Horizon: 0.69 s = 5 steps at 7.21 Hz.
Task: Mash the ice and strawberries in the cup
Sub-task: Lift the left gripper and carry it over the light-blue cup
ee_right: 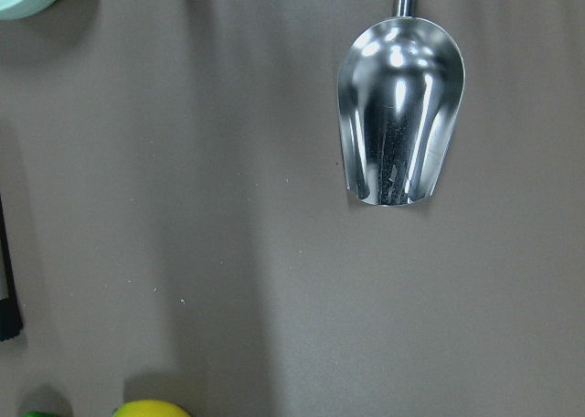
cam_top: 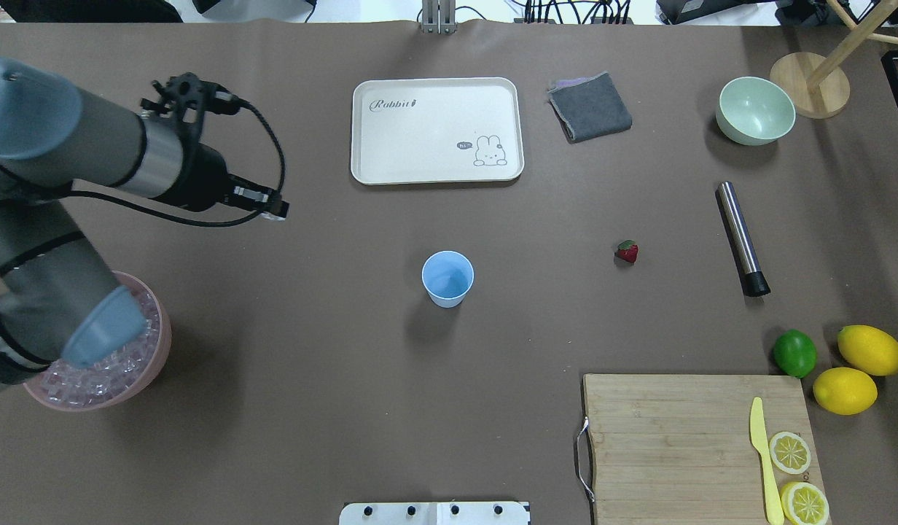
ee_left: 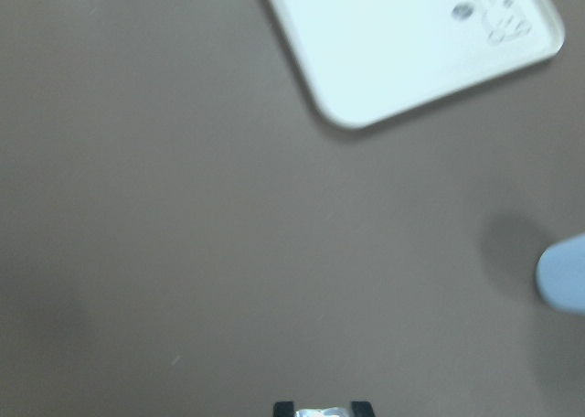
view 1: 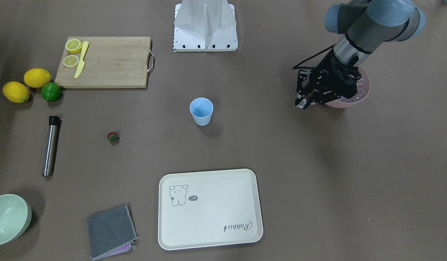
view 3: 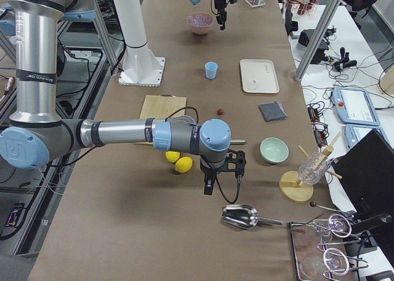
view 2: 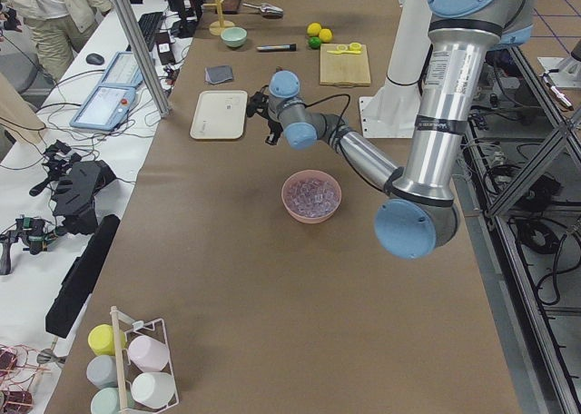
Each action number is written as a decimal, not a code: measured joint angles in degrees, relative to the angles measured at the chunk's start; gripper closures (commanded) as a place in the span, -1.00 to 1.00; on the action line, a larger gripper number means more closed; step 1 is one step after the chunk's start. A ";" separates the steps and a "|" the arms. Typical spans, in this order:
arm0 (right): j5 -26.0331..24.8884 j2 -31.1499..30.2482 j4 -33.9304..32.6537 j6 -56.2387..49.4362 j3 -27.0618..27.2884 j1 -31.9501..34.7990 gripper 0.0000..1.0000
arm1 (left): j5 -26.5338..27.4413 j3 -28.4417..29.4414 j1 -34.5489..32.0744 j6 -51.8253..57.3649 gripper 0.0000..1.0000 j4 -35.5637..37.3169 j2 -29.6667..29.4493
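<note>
Spanning every view, the bench (cam_top: 310, 408) has the left tool (cam_top: 276, 211) hanging over its bare surface between the pink bowl (cam_top: 166, 335) of ice (cam_top: 106, 372) and the light-blue cup (cam_top: 447, 278). The cup stands upright to that tool's right and nearer the robot's base. The right tool (view 3: 209, 187), its grip wide open, hovers far off by the metal scoop (ee_right: 400, 115). The strawberry (cam_top: 627, 251) lies beyond the cup, well apart. The left tool seems clenched on one glassy ice cube (ee_left: 315, 411), blurred and cut off at the wrist view's edge.
</note>
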 measured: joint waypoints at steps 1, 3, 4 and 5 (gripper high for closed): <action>0.00 -0.02 0.00 -0.04 0.00 0.00 -1.00 | 2.94 1.76 2.66 -2.46 1.00 0.58 -4.31; -0.04 -0.03 0.00 -0.03 -0.16 0.00 -1.00 | 5.45 3.32 5.76 -5.42 1.00 2.61 -9.57; -0.03 -0.04 0.00 -0.03 -0.22 0.00 -1.00 | 7.71 4.05 7.65 -6.30 1.00 3.12 -11.59; -0.02 -0.03 -0.02 -0.01 -0.25 -0.08 -1.00 | 10.00 5.23 9.46 -6.75 1.00 3.29 -13.38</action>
